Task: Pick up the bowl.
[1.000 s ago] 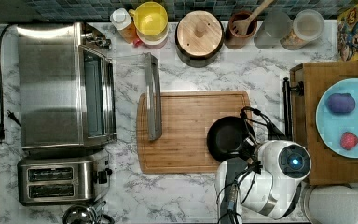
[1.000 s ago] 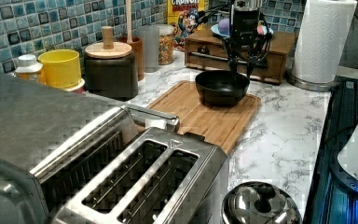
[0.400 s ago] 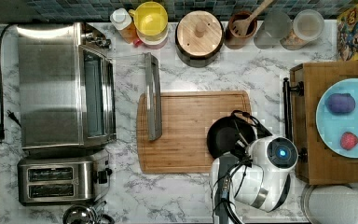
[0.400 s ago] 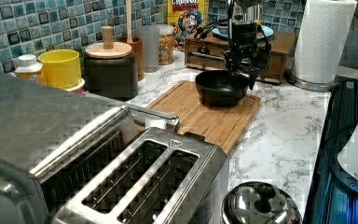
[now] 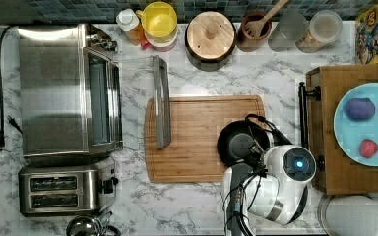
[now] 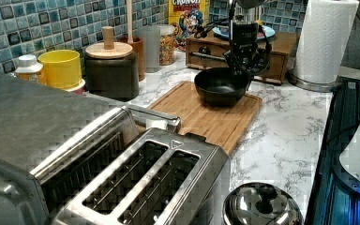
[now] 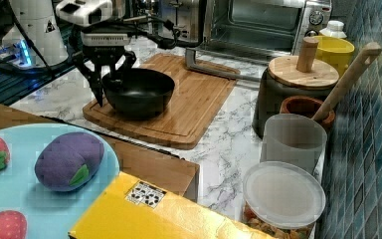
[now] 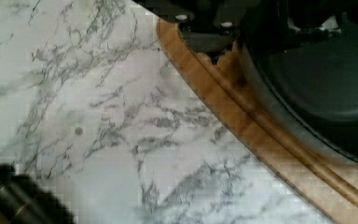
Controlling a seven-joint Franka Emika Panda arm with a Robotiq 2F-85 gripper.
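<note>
Black bowl (image 7: 138,91) upright on wooden cutting board (image 7: 189,94), near the board corner at the right view's lower left. Gripper (image 7: 110,77) spread wide, straddling bowl rim: one finger (image 7: 97,84) outside the wall, other inside. Not clamped yet.

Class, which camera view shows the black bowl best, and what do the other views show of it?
The right view: the bowl shows whole on the board, rim, wall and inside, with the claw straddling its rim. The left view shows it whole but farther off. In the top view the arm covers part of it. The wrist view catches a large part of its rim and inside.
</note>
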